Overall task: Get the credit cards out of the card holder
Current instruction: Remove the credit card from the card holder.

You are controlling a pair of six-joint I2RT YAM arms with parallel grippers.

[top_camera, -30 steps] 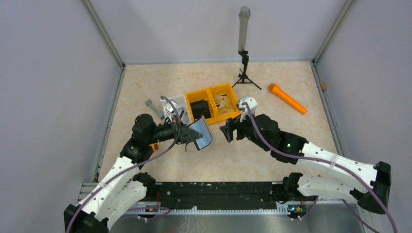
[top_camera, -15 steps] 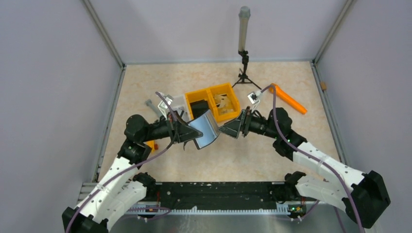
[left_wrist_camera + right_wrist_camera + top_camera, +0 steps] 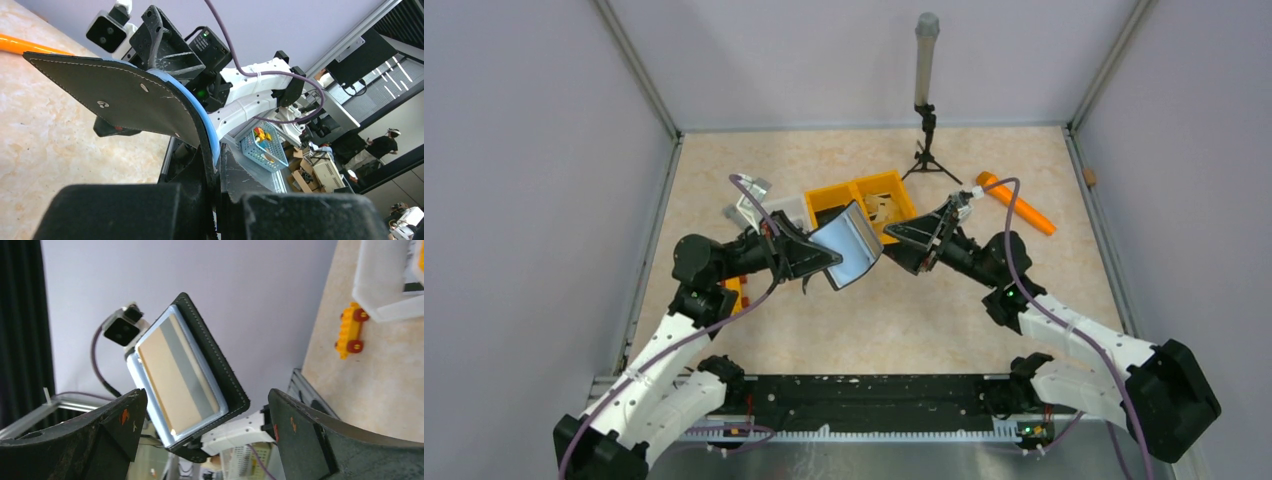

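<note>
My left gripper [image 3: 822, 262] is shut on the lower edge of the open black card holder [image 3: 850, 254] and holds it up above the table, with its pale blue lining turned toward the right arm. In the left wrist view the holder's black outside [image 3: 125, 95] curves up from between my fingertips [image 3: 218, 156]. In the right wrist view one of the credit cards [image 3: 176, 374], shiny with a grey stripe, sits in the lining of the card holder [image 3: 227, 385]. My right gripper [image 3: 207, 399] is open, with the holder just beyond its fingertips and not touched. From above, the right gripper [image 3: 902, 240] points at the holder's right edge.
A yellow two-part bin [image 3: 886, 192] lies just behind the holder, with a white tray [image 3: 776, 210] to its left. An orange tool [image 3: 1016, 203] lies at the back right and a small tripod stand [image 3: 927, 135] at the back. A yellow toy car [image 3: 350, 330] sits on the table.
The right gripper opened wider and swung up and left toward the holder. The left arm carried the holder up.
</note>
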